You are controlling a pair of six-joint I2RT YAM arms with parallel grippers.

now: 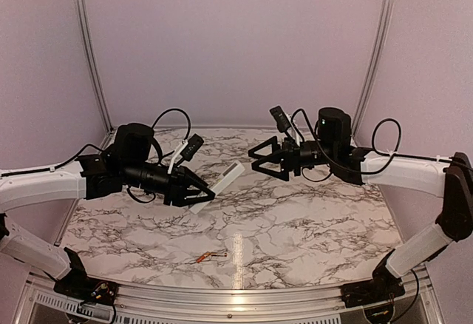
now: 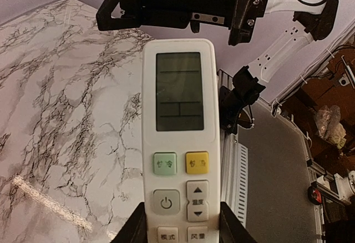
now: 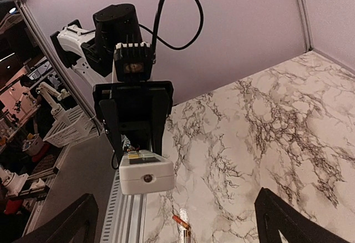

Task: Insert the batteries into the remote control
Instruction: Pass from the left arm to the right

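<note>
The remote control (image 2: 178, 115) is gripped at its lower end by the left hand (image 1: 198, 190) and held above the marble counter (image 1: 318, 220), pointed toward the right hand (image 1: 256, 159), which is opened wide and empty. The batteries (image 1: 209, 257) are seen lying on the counter near its front edge, well apart from both hands.

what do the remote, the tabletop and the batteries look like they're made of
The remote looks like white plastic: a smooth, slightly matte moulded shell with a grey glassy screen. The tabletop has a glossy marble pattern with a light streak reflected in it; it may be laminate or film rather than stone, cannot tell. The batteries are orange-copper, probably wrapped metal, but too small to be sure.
</note>
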